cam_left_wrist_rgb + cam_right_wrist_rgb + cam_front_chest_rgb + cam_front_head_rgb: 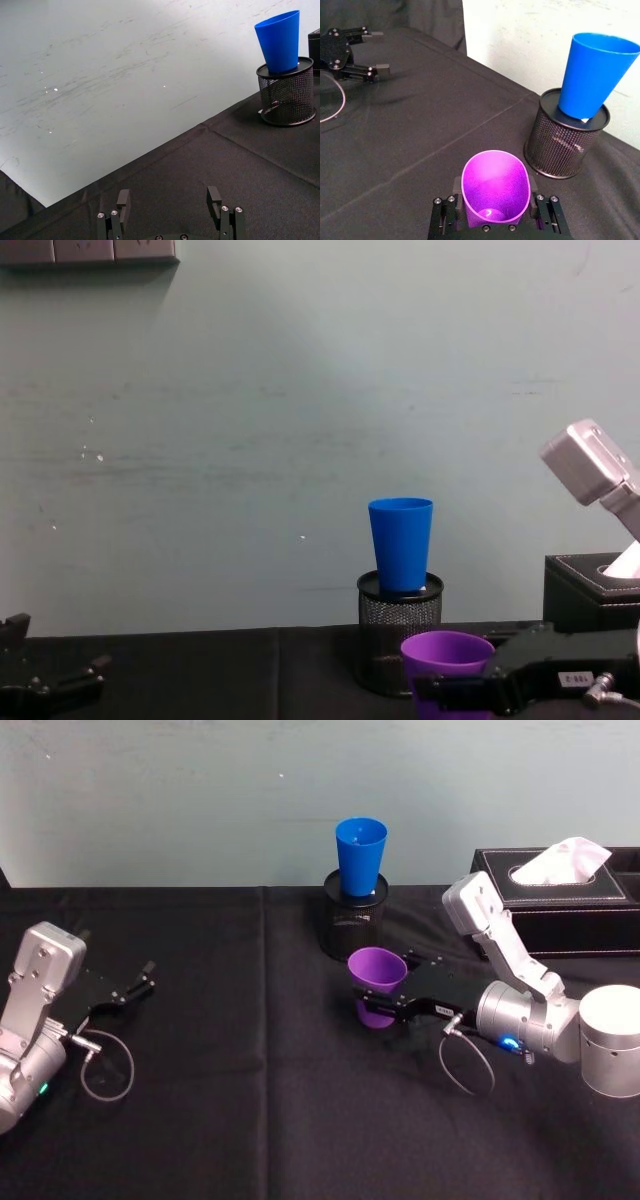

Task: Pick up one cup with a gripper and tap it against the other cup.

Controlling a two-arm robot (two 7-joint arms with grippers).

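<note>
Fingers (457, 212) of right gripper (392, 1008) clamp purple cup (377, 970), left gripper (135, 986) fingers spread, chest cam – blue cup (401, 544) atop mesh holder (400, 630)

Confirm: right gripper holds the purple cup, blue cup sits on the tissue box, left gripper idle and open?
Not quite. The blue cup sits on the black mesh pen holder, not the tissue box, as the head view shows. The right gripper does hold the purple cup, and the left gripper is idle and open.

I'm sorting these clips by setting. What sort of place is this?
Probably a lab or office test bench: a table under a black cloth against a plain scuffed wall, with desk items, a mesh pen holder and a black tissue box.
</note>
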